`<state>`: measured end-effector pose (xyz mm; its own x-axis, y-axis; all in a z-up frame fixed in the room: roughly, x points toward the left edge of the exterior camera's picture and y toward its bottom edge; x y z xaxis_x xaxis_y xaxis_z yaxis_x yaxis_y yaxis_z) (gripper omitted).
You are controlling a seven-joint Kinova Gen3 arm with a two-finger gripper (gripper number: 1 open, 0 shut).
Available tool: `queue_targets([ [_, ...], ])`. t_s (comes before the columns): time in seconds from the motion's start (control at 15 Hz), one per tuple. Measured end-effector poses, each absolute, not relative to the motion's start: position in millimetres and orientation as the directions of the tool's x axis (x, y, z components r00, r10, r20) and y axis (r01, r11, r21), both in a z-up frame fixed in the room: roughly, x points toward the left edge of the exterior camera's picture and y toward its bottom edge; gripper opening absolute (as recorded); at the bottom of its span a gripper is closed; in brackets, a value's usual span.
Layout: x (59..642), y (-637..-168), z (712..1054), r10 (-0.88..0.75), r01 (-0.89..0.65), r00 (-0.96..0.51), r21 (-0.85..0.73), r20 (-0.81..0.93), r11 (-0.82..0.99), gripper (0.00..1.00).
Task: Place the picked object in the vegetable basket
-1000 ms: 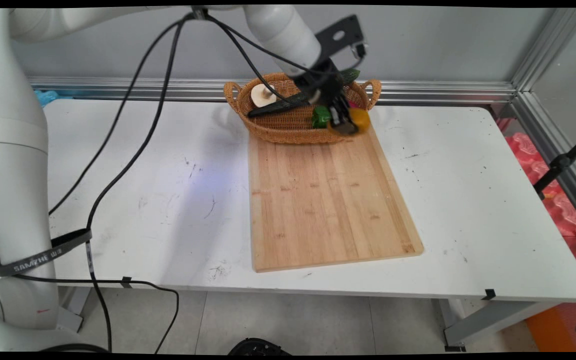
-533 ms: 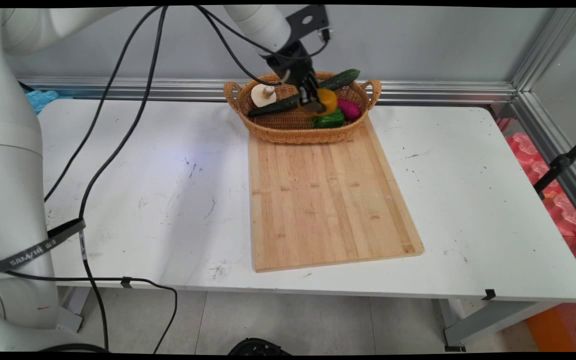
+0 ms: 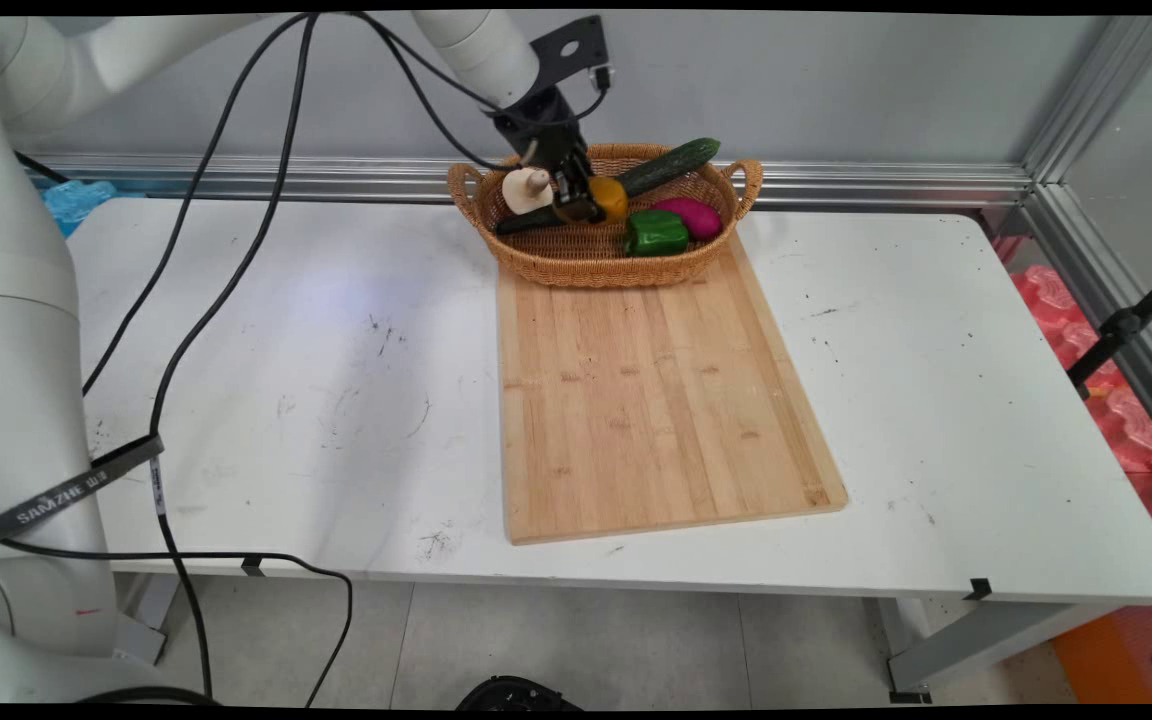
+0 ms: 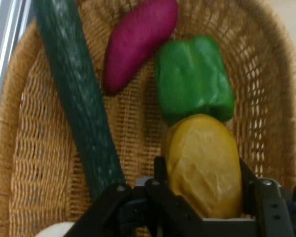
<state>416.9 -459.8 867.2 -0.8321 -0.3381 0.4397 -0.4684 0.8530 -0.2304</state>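
My gripper (image 3: 584, 205) (image 4: 202, 185) is shut on a yellow-orange vegetable (image 3: 608, 197) (image 4: 203, 163), holding it over the middle of a wicker basket (image 3: 546, 258) (image 4: 49, 158) at the table's far side. Inside the basket lie a long dark cucumber (image 3: 671, 163) (image 4: 76, 98), a green bell pepper (image 3: 655, 232) (image 4: 192, 79) and a magenta sweet potato (image 3: 689, 215) (image 4: 138, 42). A pale mushroom (image 3: 526, 188) sits at the basket's left end, just left of the gripper. The fingers (image 4: 160, 173) clasp the yellow piece on both sides.
A wooden cutting board (image 3: 651, 400) lies on the white table (image 3: 286, 400) in front of the basket. Black cables (image 3: 226, 290) hang from the arm over the table's left part. An aluminium rail (image 3: 886, 180) runs along the back edge.
The gripper carried the yellow vegetable from the basket's right front rim down and leftward, and now holds it lower over the basket's middle near the mushroom.
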Motion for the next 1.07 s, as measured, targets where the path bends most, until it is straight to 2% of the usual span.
queue_targets([
  [1.0,440,-471,812,-0.383,-0.499,-0.816,-0.194,0.433,0.845,0.0],
  [1.07,440,-472,810,-0.383,-0.5,-0.814,-0.192,0.436,0.844,1.0],
])
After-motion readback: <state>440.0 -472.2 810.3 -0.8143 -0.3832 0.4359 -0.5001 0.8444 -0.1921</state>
